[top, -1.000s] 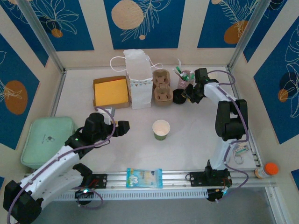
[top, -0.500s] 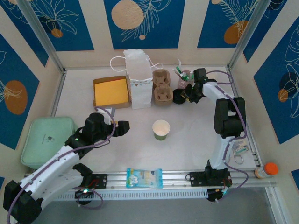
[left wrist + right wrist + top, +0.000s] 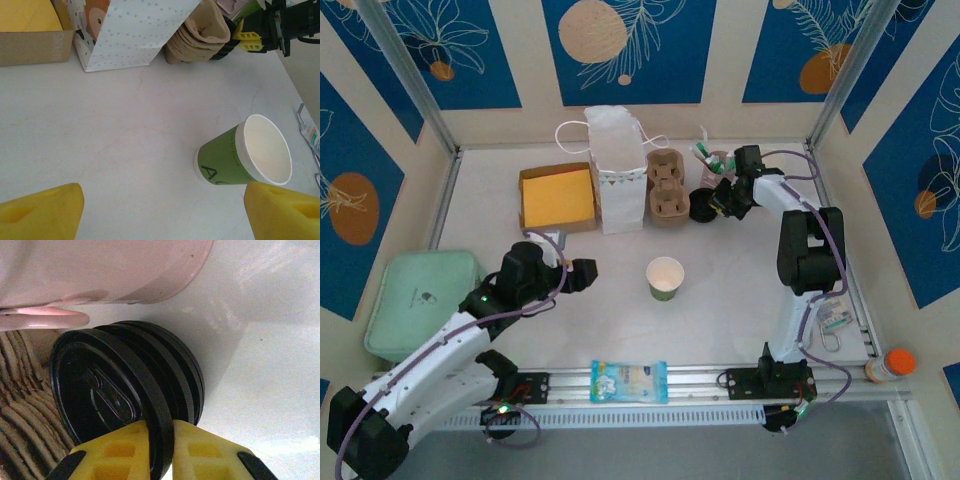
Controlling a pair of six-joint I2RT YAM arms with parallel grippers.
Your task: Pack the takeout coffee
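The right gripper (image 3: 161,439) has pinched shut on the rim of the black lid (image 3: 107,390) near the table's (image 3: 740,290) far edge, arm stretched forward. The left gripper (image 3: 586,272) hangs well above the table, spread wide, facing the upright takeout coffee (image 3: 665,277) mid-table.

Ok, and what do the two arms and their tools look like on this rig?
The left arm and right arm have white links, black joints and a thin purple-grey cable running along them. The left tool and right tool are black with blocky yellow fingers.
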